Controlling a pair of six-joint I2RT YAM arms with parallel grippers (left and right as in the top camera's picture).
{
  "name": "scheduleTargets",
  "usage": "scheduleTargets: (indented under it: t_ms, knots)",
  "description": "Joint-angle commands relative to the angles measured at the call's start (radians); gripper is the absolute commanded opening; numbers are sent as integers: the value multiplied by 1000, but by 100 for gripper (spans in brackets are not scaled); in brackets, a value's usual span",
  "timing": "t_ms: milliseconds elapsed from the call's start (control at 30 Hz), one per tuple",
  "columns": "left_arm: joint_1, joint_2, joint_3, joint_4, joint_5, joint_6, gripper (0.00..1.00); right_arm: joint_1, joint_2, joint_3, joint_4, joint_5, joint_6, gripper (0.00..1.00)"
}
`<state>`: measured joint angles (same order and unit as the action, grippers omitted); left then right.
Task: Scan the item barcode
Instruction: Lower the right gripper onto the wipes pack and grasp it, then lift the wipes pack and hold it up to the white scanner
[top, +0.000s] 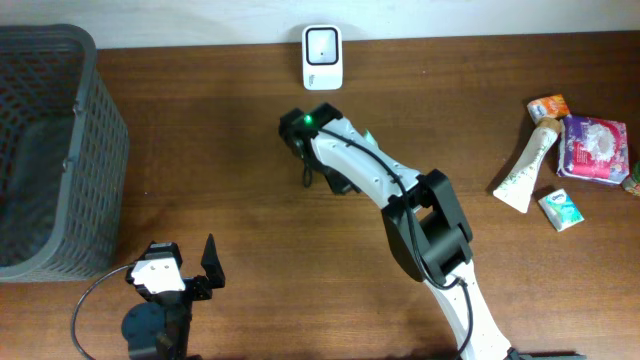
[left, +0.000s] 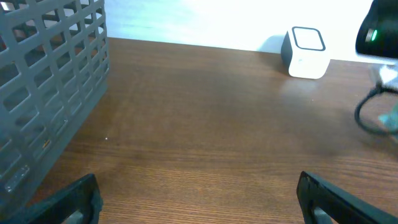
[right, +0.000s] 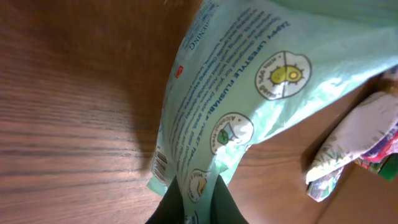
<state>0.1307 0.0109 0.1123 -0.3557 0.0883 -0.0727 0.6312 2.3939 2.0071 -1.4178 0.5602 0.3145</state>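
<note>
A pale green wipes pack (right: 249, 81) of thin plastic film is crinkling and giving off a soft sheen. The dark wooden table (top: 230, 150) is showing smooth, faintly gleaming varnished grain. The grey plastic lattice basket (top: 100, 150) is looking matt, while the white plastic barcode scanner (top: 322, 57) is shining glossy.

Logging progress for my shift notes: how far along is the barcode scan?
Done: the right gripper is shut on the green packet. In hand: the packet is held near the white scanner, its barcode visible near one edge. To do: facing that barcode to the scanner.
</note>
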Motion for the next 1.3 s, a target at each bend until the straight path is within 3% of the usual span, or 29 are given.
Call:
scheduleTargets:
  t_ms: [0,33,67,200,233,267,367,467,633,733,933,1033,1167,1267]
  knots:
    - [3,-4,-2,-6,-7,-9,99,26,-3,-23,5,49,20,14]
    - [3,-4,-2,-6,-7,-9,99,34,-5,-14,5,35,20,28]
    - [3,-4,-2,-6,-7,-9,99,42,-5,0,7,3,20,34]
    - [3,-4,-2,-6,-7,-9,99,55,-5,102,25,-216,19,34]
    - [3,-4,-2,-6,-7,-9,99,54,-5,147,23,-264,19,38]
    - [3,-4,-2,-6,-7,-9,99,49,-5,204,15,-303,19,54]
    - [3,-4,-2,-6,-7,-9,99,19,-5,367,-52,-351,19,76]
    - [3,-4,-2,-6,-7,-10,99,-50,-5,511,-167,-353,-2,79]
    - [3,-4,-2,-6,-7,-9,99,-164,1,502,-282,-535,-215,79]
    - [3,-4,-2,-6,-7,-9,99,-203,3,422,-268,-580,-229,79]
    - [3,-4,-2,-6,-7,-9,99,-219,3,198,-65,-631,-229,78]
    - [3,-4,-2,-6,-7,-9,99,-217,3,106,33,-671,-229,71]
    - [3,-4,-2,-6,-7,-9,99,-217,3,56,98,-673,-229,47]
    - [3,-4,-2,-6,-7,-9,99,-217,1,62,126,-673,-228,16]
